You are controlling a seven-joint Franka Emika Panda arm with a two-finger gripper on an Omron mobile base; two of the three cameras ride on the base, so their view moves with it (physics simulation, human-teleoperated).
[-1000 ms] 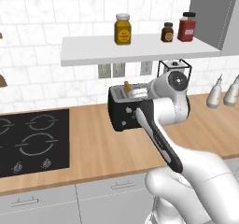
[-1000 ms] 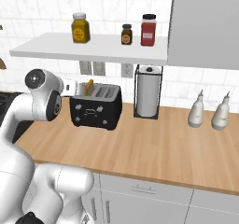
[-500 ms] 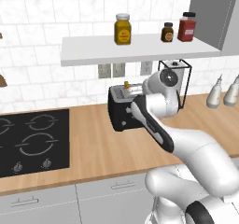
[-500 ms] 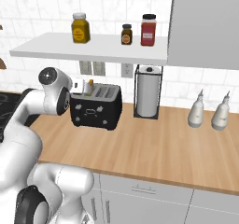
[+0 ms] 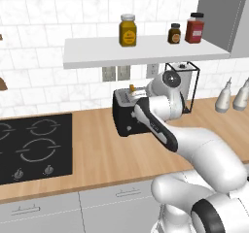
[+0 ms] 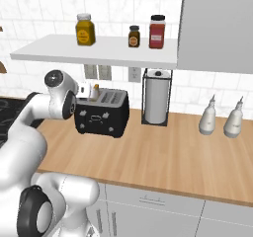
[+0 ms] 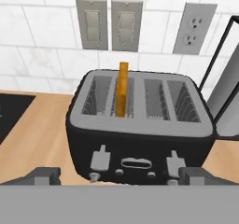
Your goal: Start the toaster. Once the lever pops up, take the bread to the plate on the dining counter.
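A: From the left base view, where's the toaster [image 5: 127, 115]?
B: On the wood surface [image 5: 97, 154], beside the hob [image 5: 34, 144], arm in front.
A: Right base view?
B: Toaster left of the paper towel holder [image 6: 157, 98].
A: Hand view?
B: Bread [image 7: 122, 90] stands upright in a slot; claw [image 7: 119, 177] spread wide, holding nothing.
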